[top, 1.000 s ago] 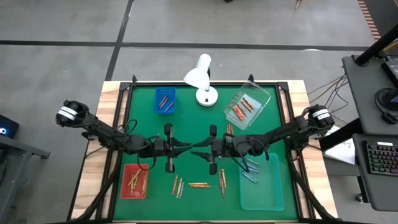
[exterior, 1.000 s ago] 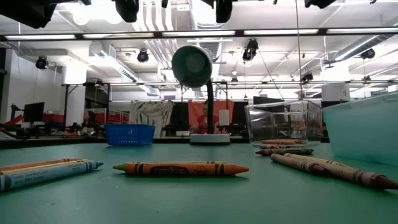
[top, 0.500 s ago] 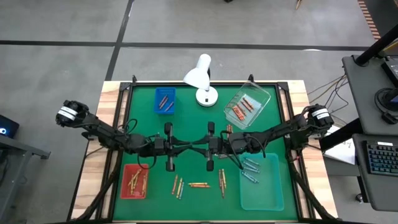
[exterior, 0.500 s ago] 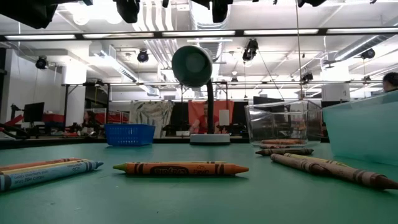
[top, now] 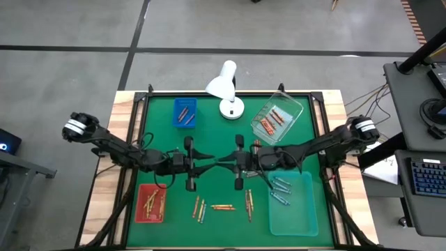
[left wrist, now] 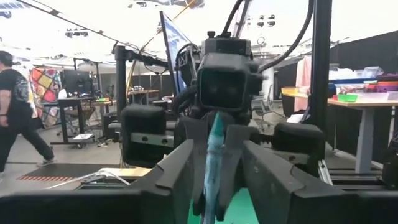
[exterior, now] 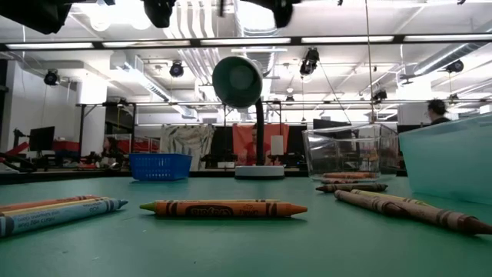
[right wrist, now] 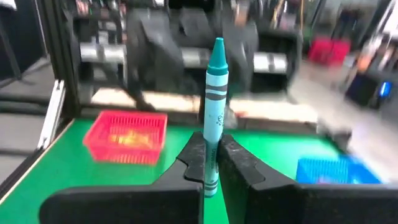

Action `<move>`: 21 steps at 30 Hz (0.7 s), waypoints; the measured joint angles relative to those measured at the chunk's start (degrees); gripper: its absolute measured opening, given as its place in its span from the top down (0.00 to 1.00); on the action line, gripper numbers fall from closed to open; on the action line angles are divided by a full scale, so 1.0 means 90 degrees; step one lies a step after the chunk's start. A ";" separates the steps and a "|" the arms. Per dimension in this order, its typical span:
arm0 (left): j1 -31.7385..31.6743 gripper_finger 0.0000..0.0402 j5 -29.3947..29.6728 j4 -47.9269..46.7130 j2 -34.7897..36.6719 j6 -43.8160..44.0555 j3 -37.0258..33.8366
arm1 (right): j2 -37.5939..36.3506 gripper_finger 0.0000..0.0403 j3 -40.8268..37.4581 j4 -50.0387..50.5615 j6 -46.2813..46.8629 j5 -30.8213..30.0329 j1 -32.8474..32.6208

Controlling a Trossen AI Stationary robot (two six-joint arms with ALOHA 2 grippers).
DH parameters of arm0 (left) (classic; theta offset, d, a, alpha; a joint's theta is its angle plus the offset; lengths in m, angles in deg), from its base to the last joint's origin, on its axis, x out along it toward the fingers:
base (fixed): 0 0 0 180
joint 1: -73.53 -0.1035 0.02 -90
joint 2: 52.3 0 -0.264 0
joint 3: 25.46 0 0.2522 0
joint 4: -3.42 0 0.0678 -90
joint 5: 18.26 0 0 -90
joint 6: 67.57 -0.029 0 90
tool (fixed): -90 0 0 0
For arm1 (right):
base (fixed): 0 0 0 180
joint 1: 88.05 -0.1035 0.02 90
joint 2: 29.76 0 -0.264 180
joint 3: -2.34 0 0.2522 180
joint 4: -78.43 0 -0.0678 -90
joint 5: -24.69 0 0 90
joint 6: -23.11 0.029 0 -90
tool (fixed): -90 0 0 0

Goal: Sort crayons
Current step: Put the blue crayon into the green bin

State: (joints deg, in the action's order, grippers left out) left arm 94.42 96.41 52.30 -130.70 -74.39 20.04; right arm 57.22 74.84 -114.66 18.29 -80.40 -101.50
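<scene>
A teal-blue crayon (right wrist: 214,106) is held above the middle of the green mat, between my two grippers, which face each other. My right gripper (top: 231,166) comes from the table's right and is shut on it. My left gripper (top: 211,166) comes from the left and is open. Its fingers (left wrist: 180,180) stand on either side of the crayon (left wrist: 214,155) with a gap. Several loose crayons (top: 223,207) lie on the mat near the front, among them an orange one (exterior: 223,208). My right gripper pinches the crayon's lower part (right wrist: 210,167) between its two fingers. The fingers come level from the table's right. The crayon stands up out of the fingers with its pointed tip (right wrist: 218,43) on top, lifted clear of the mat.
A red tray (top: 150,203) with crayons sits front left and a blue tray (top: 185,113) back left. A clear box (top: 277,118) is back right and a pale teal tray (top: 293,203) front right. A white lamp (top: 226,87) stands at the far edge.
The crayon has passed from one gripper to the other. My right gripper has shut on it, and my left gripper has then opened and let go. Both arms have kept almost still over the middle of the mat.
</scene>
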 joint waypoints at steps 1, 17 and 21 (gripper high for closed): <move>0.0000 0.69 0.0006 -0.0023 0.0043 -0.0004 0.0000 | -0.0155 0.97 0.0000 0.0430 0.0223 -0.0001 0.0000; -0.0054 0.66 0.0270 -0.1686 0.0794 -0.0189 -0.0005 | -0.1879 0.97 0.0002 0.7689 0.5451 0.1523 -0.0475; -0.0075 0.67 0.0385 -0.1863 0.0846 -0.0189 -0.0007 | -0.1578 0.97 0.0002 0.8990 0.6339 0.2330 -0.0606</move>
State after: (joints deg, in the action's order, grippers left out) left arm 93.74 99.88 35.53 -123.09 -76.09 19.98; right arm 43.02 74.86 -33.75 75.34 -59.43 -106.96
